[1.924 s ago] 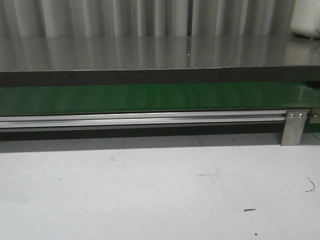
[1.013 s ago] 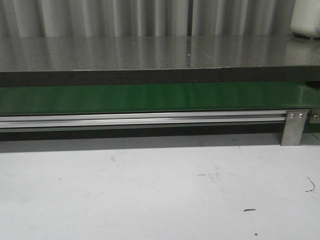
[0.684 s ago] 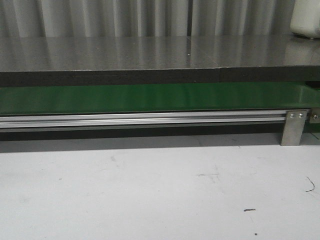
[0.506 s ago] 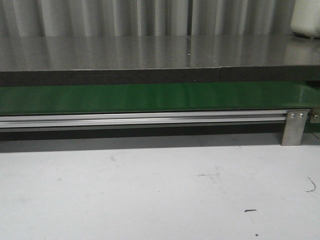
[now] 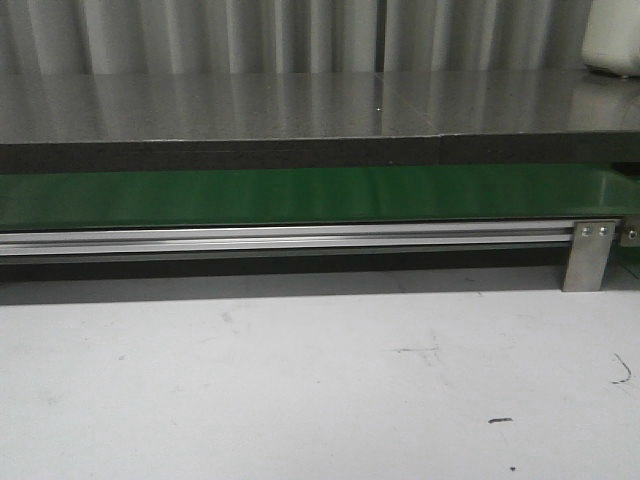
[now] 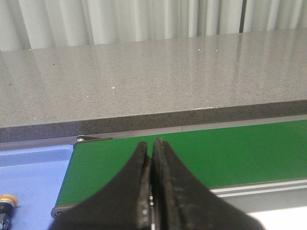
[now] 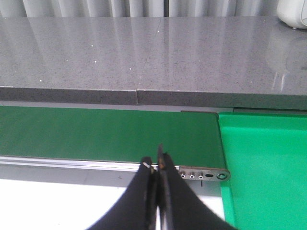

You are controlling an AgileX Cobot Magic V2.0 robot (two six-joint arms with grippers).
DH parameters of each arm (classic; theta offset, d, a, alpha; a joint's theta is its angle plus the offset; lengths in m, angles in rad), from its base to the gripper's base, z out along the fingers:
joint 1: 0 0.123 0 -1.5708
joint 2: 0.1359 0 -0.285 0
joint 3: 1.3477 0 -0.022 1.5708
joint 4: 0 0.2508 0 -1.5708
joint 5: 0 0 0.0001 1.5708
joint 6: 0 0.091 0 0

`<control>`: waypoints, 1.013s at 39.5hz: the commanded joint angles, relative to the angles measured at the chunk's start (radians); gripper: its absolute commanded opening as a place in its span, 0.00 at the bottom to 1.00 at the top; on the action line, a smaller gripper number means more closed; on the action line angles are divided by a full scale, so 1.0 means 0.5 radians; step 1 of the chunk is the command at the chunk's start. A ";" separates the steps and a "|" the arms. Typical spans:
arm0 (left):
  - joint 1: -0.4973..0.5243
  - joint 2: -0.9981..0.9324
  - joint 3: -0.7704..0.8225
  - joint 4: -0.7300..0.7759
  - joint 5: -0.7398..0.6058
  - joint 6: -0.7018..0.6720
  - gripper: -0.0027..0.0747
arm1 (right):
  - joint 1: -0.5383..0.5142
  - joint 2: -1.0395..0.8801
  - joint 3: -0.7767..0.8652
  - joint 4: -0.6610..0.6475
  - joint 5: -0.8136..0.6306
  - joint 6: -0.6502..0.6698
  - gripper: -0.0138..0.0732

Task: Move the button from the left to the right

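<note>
I can just make out the button [image 6: 6, 207] at the very edge of the left wrist view: a sliver of orange-yellow cap on a dark body, resting on a pale blue tray [image 6: 33, 184]. That tray butts against the left end of the green belt [image 6: 192, 155], so I judge it serves as the pick-up side, with the belt running between it and the drop-off. Too little of the button shows for me to say whether it stands upright.

At the far end of the belt, in the right wrist view, a bright green tray [image 7: 264, 167] sits just beside the belt's end roller; I take that as the likely destination. Behind the belt runs a grey stone counter [image 5: 300, 105], and in front of it the white tabletop [image 5: 300, 380] lies bare of either arm in the front view.

The left claw [image 6: 152, 153] hangs over the belt's near edge, near the blue tray, its fingers pressed together with nothing between them. The right claw [image 7: 157, 167] is likewise closed and empty, over the belt's rail close to the green tray. I judge the pick not yet begun; my left claw must open before it goes to the button.
</note>
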 commanded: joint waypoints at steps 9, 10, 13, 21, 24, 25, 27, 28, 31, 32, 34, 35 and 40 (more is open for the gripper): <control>-0.007 0.026 -0.074 0.007 -0.166 -0.006 0.82 | -0.011 0.029 -0.075 0.010 -0.147 -0.009 0.76; -0.007 0.026 -0.074 0.007 -0.166 -0.006 0.87 | -0.011 0.029 -0.075 0.010 -0.147 -0.009 0.82; -0.007 0.026 -0.074 0.007 -0.166 -0.006 0.91 | -0.011 0.029 -0.075 0.010 -0.147 -0.009 0.91; -0.007 0.035 -0.074 -0.014 -0.216 -0.010 0.90 | -0.011 0.029 -0.075 0.010 -0.145 -0.009 0.91; -0.007 0.088 -0.080 -0.018 -0.277 -0.010 0.90 | -0.011 0.029 -0.075 0.010 -0.145 -0.009 0.91; -0.007 0.117 -0.090 -0.018 -0.272 -0.010 0.90 | -0.011 0.029 -0.075 0.010 -0.145 -0.009 0.91; -0.007 0.225 -0.138 -0.018 -0.223 -0.010 0.90 | -0.011 0.029 -0.075 0.010 -0.145 -0.009 0.91; -0.007 0.274 -0.161 -0.018 -0.207 -0.010 0.90 | -0.011 0.029 -0.075 0.010 -0.145 -0.009 0.91; -0.007 0.469 -0.273 -0.018 -0.155 -0.014 0.90 | -0.011 0.029 -0.075 0.010 -0.145 -0.009 0.91; -0.007 0.525 -0.309 -0.018 -0.146 -0.014 0.90 | -0.011 0.029 -0.075 0.010 -0.145 -0.009 0.91; -0.002 0.670 -0.422 -0.018 -0.099 -0.014 0.90 | -0.011 0.029 -0.075 0.010 -0.145 -0.009 0.91; 0.002 0.723 -0.470 -0.018 -0.067 -0.019 0.90 | -0.011 0.029 -0.075 0.010 -0.145 -0.009 0.91; 0.151 1.052 -0.796 -0.018 0.232 -0.021 0.90 | -0.011 0.029 -0.075 0.010 -0.145 -0.009 0.91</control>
